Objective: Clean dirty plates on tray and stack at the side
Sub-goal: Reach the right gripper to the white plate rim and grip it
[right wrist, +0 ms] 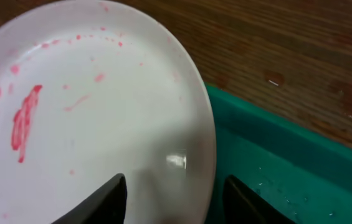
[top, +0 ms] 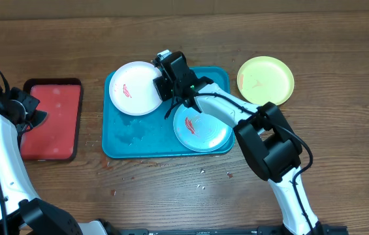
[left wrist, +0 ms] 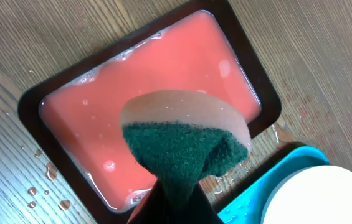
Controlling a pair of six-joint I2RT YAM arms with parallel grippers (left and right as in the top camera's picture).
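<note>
Your left gripper (left wrist: pixel 174 193) is squeezed tight on the sponge (left wrist: pixel 182 140). The sponge is dark green and rough on one side and pale pink on the other. It hangs well above the red tray (top: pixel 53 134), which has a dark rim and pink, soapy-looking water in it. The red tray sits on the wooden table (top: pixel 341 143), to the left of the teal tray (top: pixel 132 134) and a little apart from it. A few water drops (left wrist: pixel 38 188) lie on the wood beside it.

Your right gripper (right wrist: pixel 176 180) is at the white plate (top: pixel 135 88). One finger is over the plate and the other finger is just past its edge, above the teal tray. The plate's edge sits between the two fingers. They are not pressing on it.

The white plate is at the far left corner of the teal tray, and part of it pokes out over the rim. It has a red smear and little red spots on it.

The light blue plate (top: pixel 204 130) lies on the right side of the teal tray, near the front. It has a red smear too, and the right arm reaches over part of it.

The yellow-green plate (top: pixel 266 79) is off the tray. It rests on the table just to the right of the tray, with a faint red mark on it.

The floor of the teal tray looks wet.
</note>
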